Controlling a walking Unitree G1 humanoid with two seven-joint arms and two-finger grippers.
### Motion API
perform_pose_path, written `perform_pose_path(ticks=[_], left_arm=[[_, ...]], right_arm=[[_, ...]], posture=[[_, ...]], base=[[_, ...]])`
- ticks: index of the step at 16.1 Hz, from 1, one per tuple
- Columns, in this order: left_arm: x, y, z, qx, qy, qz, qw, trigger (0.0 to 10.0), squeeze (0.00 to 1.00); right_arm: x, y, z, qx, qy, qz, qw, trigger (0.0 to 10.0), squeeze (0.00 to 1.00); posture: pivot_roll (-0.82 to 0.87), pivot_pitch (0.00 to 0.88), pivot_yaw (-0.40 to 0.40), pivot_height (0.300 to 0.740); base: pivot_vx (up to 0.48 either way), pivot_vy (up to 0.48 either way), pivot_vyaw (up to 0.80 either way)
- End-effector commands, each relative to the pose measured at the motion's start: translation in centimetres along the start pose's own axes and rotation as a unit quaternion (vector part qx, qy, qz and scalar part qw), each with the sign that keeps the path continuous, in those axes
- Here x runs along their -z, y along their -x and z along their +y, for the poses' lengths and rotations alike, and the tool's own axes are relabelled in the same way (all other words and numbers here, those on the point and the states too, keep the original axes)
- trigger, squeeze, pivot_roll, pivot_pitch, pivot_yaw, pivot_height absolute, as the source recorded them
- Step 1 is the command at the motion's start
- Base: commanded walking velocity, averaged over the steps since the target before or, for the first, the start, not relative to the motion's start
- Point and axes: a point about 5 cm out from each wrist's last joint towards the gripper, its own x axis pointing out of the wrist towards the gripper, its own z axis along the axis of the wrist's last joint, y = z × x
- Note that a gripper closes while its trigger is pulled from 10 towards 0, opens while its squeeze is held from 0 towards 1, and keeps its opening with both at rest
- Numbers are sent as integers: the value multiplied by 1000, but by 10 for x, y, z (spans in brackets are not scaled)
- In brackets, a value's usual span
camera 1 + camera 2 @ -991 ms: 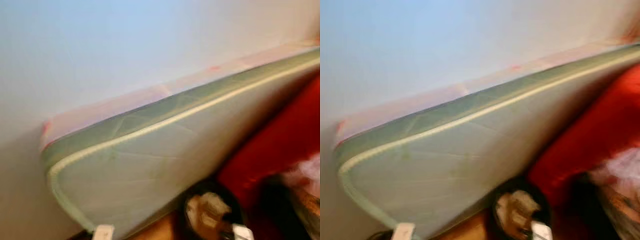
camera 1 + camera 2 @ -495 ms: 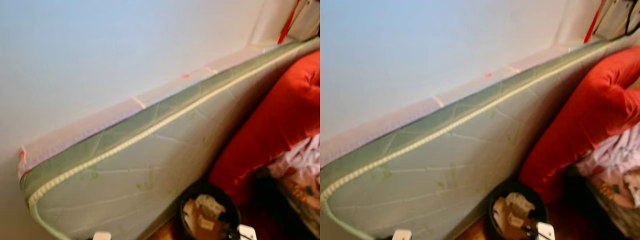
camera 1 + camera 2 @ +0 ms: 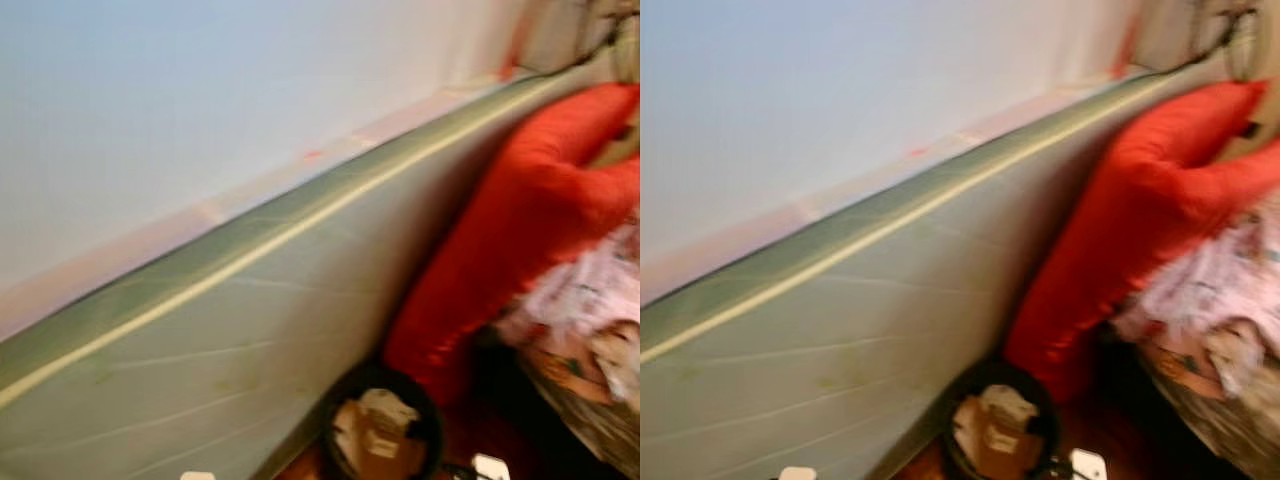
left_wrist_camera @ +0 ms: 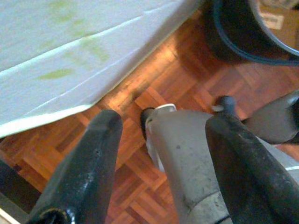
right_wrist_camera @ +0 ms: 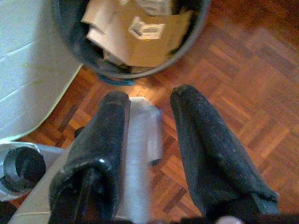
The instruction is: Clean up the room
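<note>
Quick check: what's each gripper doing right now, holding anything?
Left gripper: open, holding nothing, above the parquet floor.
Right gripper: open, holding nothing, near the trash bin.

Frame blurred. Pale green mattress (image 3: pixel 840 340) leans on white wall (image 3: pixel 840 90), spanning lower left to upper right. Red cushion (image 3: pixel 1140 200) at right. Black bin (image 3: pixel 992 425) with cardboard scraps, bottom centre. Patterned fabric pile (image 3: pixel 1220 310) at right edge.

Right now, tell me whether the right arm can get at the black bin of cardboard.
Probably yes. In the right wrist view the right gripper hangs with jaws open just short of the black bin, with only bare parquet floor between them. A short forward reach should do.
</note>
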Motion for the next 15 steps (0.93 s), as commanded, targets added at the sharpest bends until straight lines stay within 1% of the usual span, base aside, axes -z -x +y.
perform_pose_path(ticks=[1,3,10,15], left_arm=[[7,0,-8,12,-6,19,1000,10000,0],[5,-1,-9,13,-4,16,1000,10000,0],[5,-1,-10,10,3,15,1000,10000,0],[6,-1,-10,11,5,18,1000,10000,0]], right_arm=[[-5,1,-6,10,-2,-8,1000,10000,0],[-5,1,-5,10,-2,-9,1000,10000,0],[-7,1,-5,11,-14,-22,1000,10000,0],[-8,0,-4,11,-15,-26,999,10000,0]], posture=[[46,56,-11,740],[50,65,-15,740],[60,83,-25,740],[55,79,-26,740]], base=[[0,-341,-681],[0,-339,-587],[0,-340,0],[0,-339,0]])
